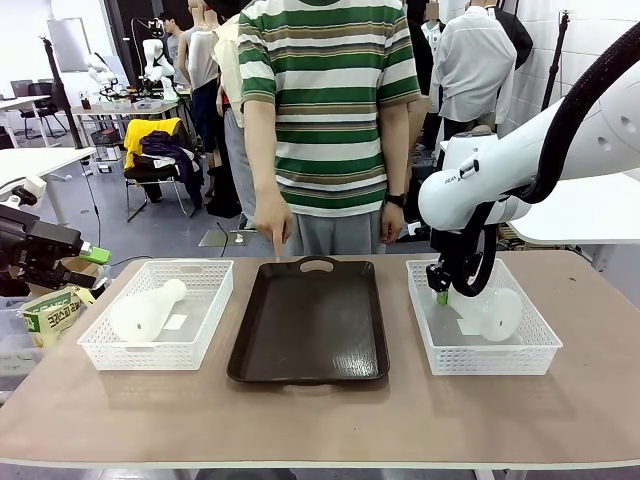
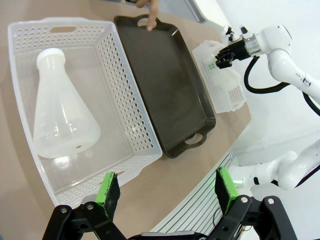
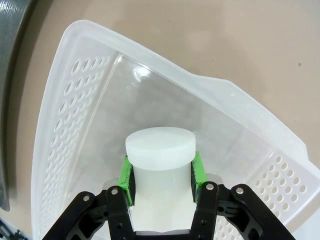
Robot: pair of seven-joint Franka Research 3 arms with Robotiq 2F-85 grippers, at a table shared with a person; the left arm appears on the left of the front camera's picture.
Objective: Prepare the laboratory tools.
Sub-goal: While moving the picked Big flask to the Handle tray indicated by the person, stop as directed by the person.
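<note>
One flask (image 1: 145, 312) lies in the left basket (image 1: 140, 357); the right gripper (image 3: 161, 172) clamps the second flask (image 1: 497, 313) by its neck in the right basket (image 1: 490, 358); the left gripper (image 2: 167, 192) stands open.

Left flask (image 1: 148, 312) sideways in basket (image 1: 140, 356); right flask (image 1: 499, 313) clamped at neck

Front view: fixed, on the robot's side between the arms; faces across the table (image 1: 320, 420) toward the person (image 1: 330, 110); wide, at middle distance.
Left wrist view: high, at the table's left side; looks down past the wide-apart left gripper (image 2: 166, 191) onto the left basket (image 2: 127, 117); picture rolled.
Right wrist view: very close; looks along the right gripper (image 3: 161, 175), clamped on the right flask (image 3: 160, 145), into the right basket (image 3: 200, 82).
Shared, front and left wrist: left basket, left flask (image 2: 60, 115), dark tray (image 2: 165, 85), right basket.
</note>
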